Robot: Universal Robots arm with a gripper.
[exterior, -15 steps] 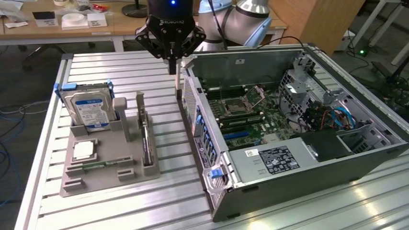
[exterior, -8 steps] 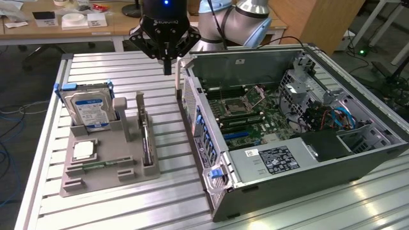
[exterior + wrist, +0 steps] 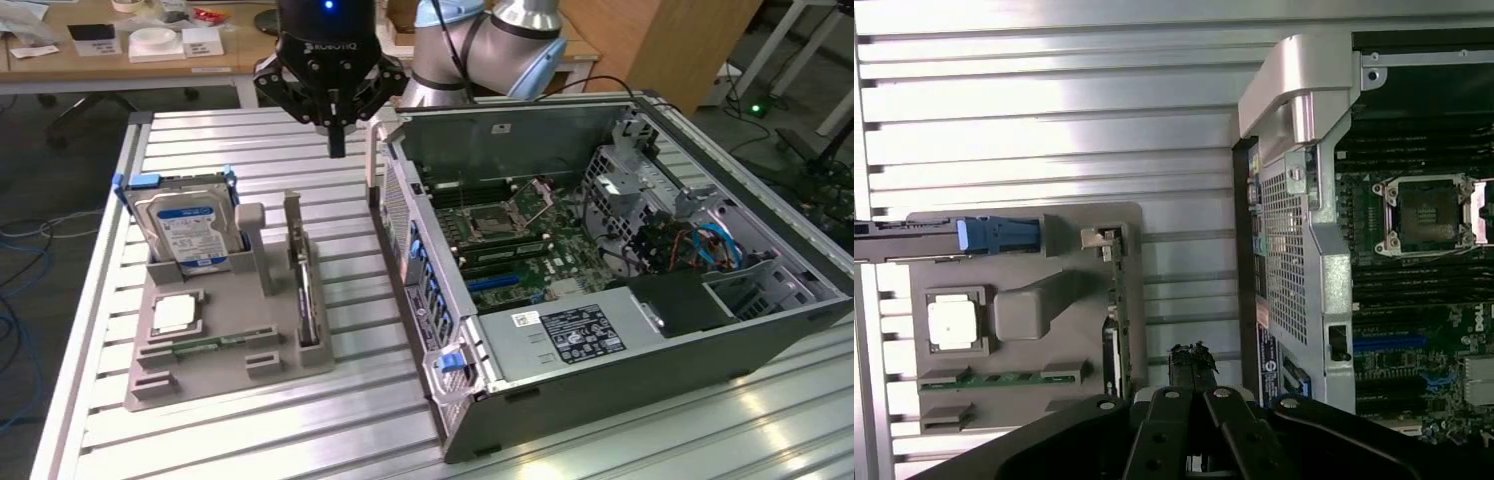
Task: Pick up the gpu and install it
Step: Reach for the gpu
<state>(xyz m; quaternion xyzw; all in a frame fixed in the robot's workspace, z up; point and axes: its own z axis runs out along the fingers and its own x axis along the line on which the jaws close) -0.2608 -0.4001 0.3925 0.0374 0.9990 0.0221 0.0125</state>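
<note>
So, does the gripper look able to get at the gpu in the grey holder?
Probably yes: the gpu stands on edge in the holder, its top edge bare, nothing above it. The gripper hangs empty over the table close by, though its shut jaws could not straddle the gpu.

Tool (image 3: 336, 150) closed, empty, pointing straight down.

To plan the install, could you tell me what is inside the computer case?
A motherboard with a CPU socket, a labelled power supply and blue cables; what lies beneath the power supply is covered.
</note>
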